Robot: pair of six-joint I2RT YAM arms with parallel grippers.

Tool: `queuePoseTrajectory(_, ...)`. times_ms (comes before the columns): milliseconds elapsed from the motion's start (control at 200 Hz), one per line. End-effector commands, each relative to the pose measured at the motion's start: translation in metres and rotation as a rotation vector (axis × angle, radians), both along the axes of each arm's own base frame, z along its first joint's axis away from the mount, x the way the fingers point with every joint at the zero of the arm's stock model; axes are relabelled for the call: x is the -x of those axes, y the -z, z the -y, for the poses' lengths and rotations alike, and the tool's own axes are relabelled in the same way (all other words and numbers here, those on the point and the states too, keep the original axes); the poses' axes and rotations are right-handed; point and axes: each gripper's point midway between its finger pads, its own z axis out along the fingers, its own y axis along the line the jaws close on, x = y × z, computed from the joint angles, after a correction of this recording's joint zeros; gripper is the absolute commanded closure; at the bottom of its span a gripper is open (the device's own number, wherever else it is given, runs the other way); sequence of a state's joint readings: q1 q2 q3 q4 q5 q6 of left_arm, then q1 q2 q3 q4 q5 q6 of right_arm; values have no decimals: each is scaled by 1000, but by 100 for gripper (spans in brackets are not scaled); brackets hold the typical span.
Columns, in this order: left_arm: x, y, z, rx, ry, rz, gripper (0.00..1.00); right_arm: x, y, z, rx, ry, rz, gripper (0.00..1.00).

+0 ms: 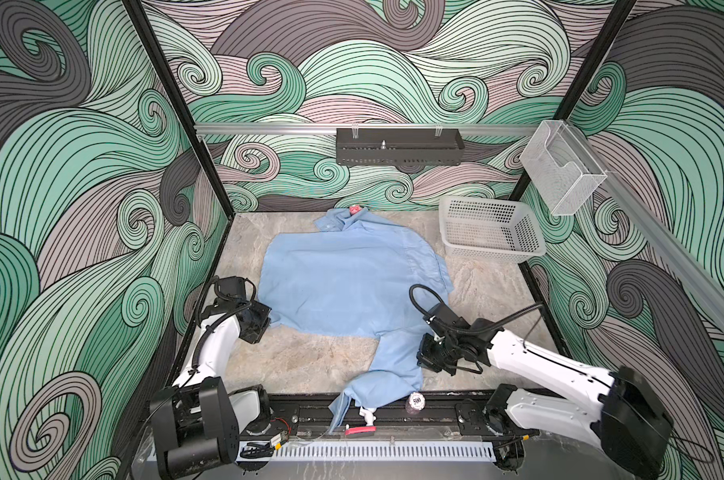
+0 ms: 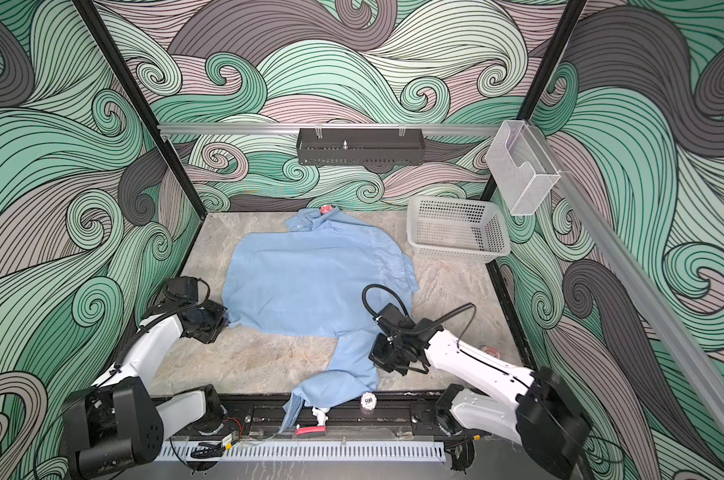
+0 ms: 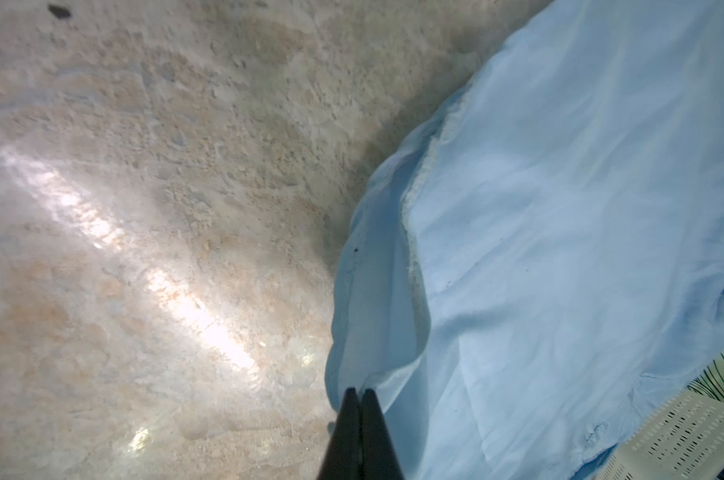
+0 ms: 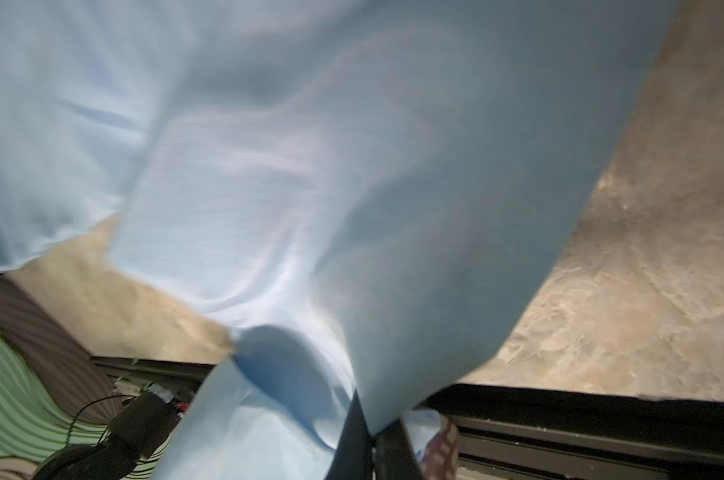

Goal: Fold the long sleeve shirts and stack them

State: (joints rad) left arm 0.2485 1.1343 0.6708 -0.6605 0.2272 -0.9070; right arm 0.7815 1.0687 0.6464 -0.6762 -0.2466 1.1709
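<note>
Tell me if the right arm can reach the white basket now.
Probably, but not freely: the right hand is shut on a sleeve of the shirt. Only bare table lies between it and the basket.

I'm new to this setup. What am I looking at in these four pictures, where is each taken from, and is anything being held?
Two white robot arms with pincer grippers work at a stone-patterned table. Two pictures look down from overhead, nearly identical; two come from cameras on the wrists. A light blue shirt lies spread out, one sleeve trailing over the near edge; a white basket stands at the far right corner. The left gripper is closed on the shirt's hem; the right gripper is closed on the sleeve.
</note>
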Motion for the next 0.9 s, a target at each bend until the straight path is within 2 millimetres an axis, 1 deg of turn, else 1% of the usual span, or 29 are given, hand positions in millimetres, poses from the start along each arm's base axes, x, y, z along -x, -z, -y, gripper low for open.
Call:
queuePoseTrajectory(0,1,-16,-4,-29,27,10,100,3,-22,25,76,-17,61,100)
queuePoseTrajectory(100,2,-19,-4,-40,50,4,100,2,-36,30,52,7,84,100)
queuePoseTrajectory(220,3,-22,-5,-49,63,9,100,-2,-47,33,19,31,98,100)
queuePoseTrajectory(380,0,-37,-8,-81,80,39,100,-12,-72,37,-26,53,135,100)
queuePoseTrajectory(540,-4,-46,-8,-93,98,65,100,-24,-97,39,-79,83,172,100)
queuePoseTrajectory(630,-11,-52,-7,-85,108,93,100,-33,-107,38,-97,96,189,100)
queuePoseTrajectory(705,-20,-57,-3,-67,126,131,100,-43,-115,38,-95,98,206,100)
queuePoseTrajectory(815,-33,-63,-3,-54,126,160,100,-63,-128,37,-104,105,238,100)
queuePoseTrajectory(896,-41,-65,-6,-51,121,161,100,-78,-132,35,-113,112,242,100)
